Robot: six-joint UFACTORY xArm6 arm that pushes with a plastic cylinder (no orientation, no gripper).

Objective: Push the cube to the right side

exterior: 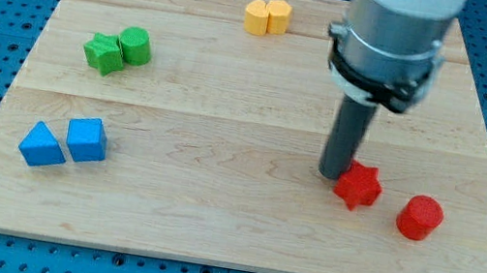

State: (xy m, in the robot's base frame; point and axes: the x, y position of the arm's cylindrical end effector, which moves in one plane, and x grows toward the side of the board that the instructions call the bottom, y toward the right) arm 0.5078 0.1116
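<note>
A blue cube lies near the board's lower left, close to a blue triangular block on its left. My tip is far to the right of the cube, at the view's lower middle right. It touches the left side of a red star block. A red cylinder lies a little right of the star.
A green star and a green cylinder sit together at the upper left. Two yellow blocks sit together at the top middle. The wooden board rests on a blue surface. The arm's grey body hangs over the upper right.
</note>
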